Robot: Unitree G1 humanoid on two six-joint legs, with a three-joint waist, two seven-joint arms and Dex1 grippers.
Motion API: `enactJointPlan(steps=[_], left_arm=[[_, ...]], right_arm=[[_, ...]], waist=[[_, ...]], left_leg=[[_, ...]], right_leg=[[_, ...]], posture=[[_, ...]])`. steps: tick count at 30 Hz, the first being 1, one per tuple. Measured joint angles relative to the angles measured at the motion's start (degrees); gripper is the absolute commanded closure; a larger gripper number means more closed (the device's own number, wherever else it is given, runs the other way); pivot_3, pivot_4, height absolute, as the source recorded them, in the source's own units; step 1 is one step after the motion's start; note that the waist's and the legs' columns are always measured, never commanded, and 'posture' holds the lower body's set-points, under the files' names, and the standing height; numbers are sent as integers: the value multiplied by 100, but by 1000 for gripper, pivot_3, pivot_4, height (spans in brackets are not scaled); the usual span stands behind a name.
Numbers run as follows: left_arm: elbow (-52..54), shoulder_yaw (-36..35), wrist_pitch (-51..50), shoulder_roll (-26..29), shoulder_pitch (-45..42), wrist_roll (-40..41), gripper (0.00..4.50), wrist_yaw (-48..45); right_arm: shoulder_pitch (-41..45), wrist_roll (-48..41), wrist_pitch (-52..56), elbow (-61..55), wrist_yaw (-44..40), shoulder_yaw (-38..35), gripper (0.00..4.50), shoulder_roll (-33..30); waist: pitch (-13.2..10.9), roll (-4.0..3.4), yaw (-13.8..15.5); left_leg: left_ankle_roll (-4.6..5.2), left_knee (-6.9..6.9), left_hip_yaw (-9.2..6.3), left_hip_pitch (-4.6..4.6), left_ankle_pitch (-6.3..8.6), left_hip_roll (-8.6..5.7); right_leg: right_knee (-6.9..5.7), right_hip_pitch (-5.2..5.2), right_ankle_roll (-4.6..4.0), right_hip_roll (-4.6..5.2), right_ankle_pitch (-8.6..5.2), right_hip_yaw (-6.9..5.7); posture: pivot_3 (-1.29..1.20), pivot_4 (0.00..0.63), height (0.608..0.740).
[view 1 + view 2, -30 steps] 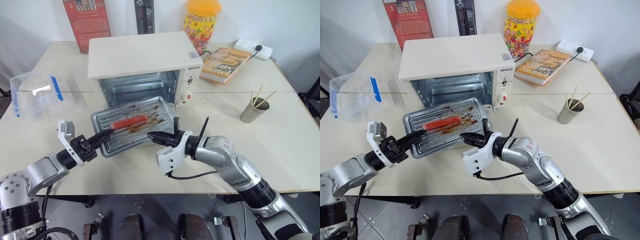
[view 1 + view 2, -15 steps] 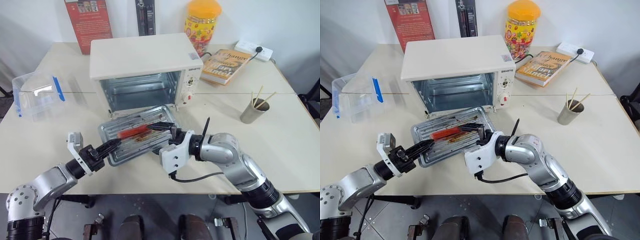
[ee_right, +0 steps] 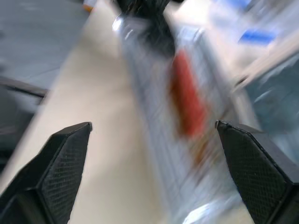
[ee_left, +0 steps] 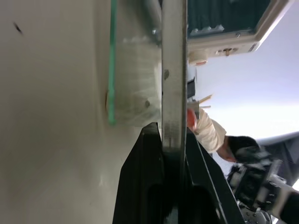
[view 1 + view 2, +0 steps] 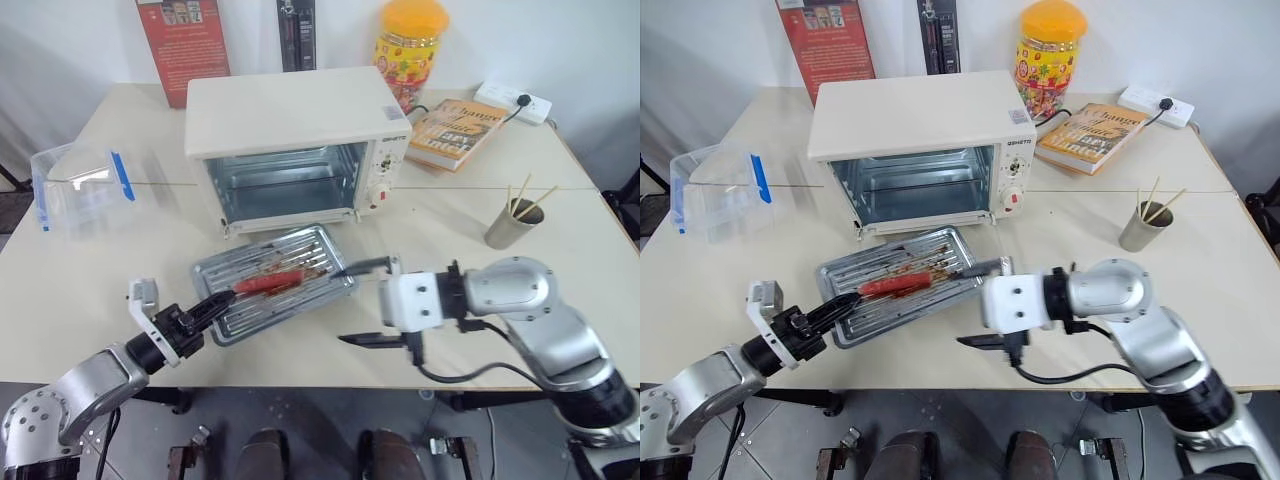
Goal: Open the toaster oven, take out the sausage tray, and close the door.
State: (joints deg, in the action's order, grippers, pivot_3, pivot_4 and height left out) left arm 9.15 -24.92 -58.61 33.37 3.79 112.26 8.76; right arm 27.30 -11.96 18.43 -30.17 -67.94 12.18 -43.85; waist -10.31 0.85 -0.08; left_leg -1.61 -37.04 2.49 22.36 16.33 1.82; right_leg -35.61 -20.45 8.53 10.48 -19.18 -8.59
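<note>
counter [image 5: 600,250] x1 | toaster oven [image 5: 300,110] x1, front open, cavity bare | sausage tray [image 5: 275,283] x1, held up over oven's lowered glass door, one sausage [image 5: 270,282] in it | left pincer [image 5: 218,305] clamped on tray's near-left edge | right pincer [image 5: 368,303] spread wide, holding nothing, right of tray

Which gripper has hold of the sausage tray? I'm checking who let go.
The left gripper: its black fingers are shut on the near-left rim of the sausage tray. The right gripper stands open beside the tray's right end, holding nothing.
</note>
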Motion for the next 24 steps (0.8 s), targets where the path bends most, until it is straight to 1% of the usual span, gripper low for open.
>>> enactJointPlan(steps=[2,4,6,10,14,20,24], left_arm=[[52,-153,52,-79,132,0,4500,-2],[171,-253,85,-199,273,0,4500,-6],[216,-330,121,-289,392,-2,4500,-6],[545,-468,279,-624,649,-2,4500,-5],[898,-653,479,-882,1028,-1,4500,8],[1443,-853,986,-1340,1572,-2,4500,111],[1853,-1097,1459,-1874,2132,0,4500,110]], right_arm=[[-61,-145,2,58,-150,-159,1637,-173],[-133,-196,-95,350,-286,-225,2323,-370],[-141,-147,-255,655,-336,-245,3055,-425],[-113,181,-907,1654,-312,-198,4463,-413],[-26,519,-1606,2654,-237,-73,4463,-226],[368,1145,-2729,4263,1,241,4463,192],[768,1315,-3399,5211,222,327,4463,679]], waist=[[0,0,6],[-1,2,14],[-1,2,16],[-1,2,15],[-2,3,11],[-2,2,1],[1,6,-31]], left_leg=[[2,-1,5,0,1,0],[4,-3,11,-1,3,0],[4,-4,15,-1,3,0],[5,-5,24,-2,3,0],[5,-5,27,-3,3,1],[5,-8,39,-3,3,2],[8,-8,52,-14,8,9]], right_leg=[[4,0,0,-1,0,4],[7,1,0,-1,0,9],[8,0,0,-1,0,12],[14,0,0,-1,0,18],[18,0,0,-2,0,19],[33,1,0,-5,0,29],[61,14,0,-13,0,39]], posture=[[0,150,740],[0,150,740],[0,150,740],[0,150,740],[0,150,740],[0,150,740],[0,150,740]])
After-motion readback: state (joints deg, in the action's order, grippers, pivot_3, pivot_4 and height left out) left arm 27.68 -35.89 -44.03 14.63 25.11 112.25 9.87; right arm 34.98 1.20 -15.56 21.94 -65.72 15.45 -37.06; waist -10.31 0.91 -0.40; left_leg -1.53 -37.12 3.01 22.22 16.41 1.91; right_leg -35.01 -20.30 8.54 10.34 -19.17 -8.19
